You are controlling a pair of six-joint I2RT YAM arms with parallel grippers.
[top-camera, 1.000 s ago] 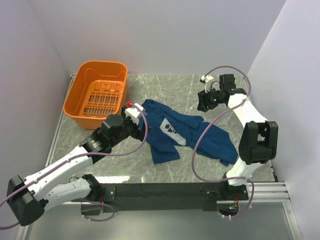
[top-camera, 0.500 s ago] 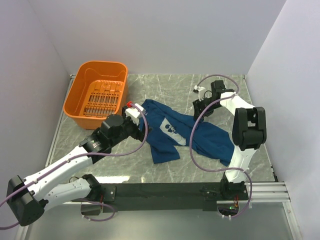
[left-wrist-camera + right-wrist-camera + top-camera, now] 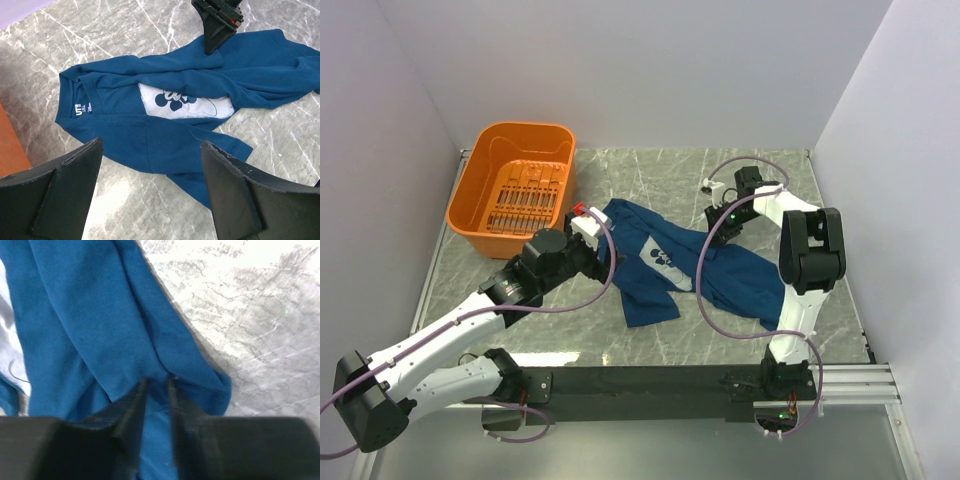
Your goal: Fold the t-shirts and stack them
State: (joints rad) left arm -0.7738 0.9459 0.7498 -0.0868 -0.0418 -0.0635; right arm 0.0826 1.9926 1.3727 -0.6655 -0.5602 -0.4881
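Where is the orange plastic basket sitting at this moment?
In the top external view, the orange plastic basket sits in the far-left corner of the table, with the crumpled navy-blue cotton t-shirt lying to its right.

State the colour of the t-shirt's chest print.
Chest print: white with navy shapes; left wrist view.
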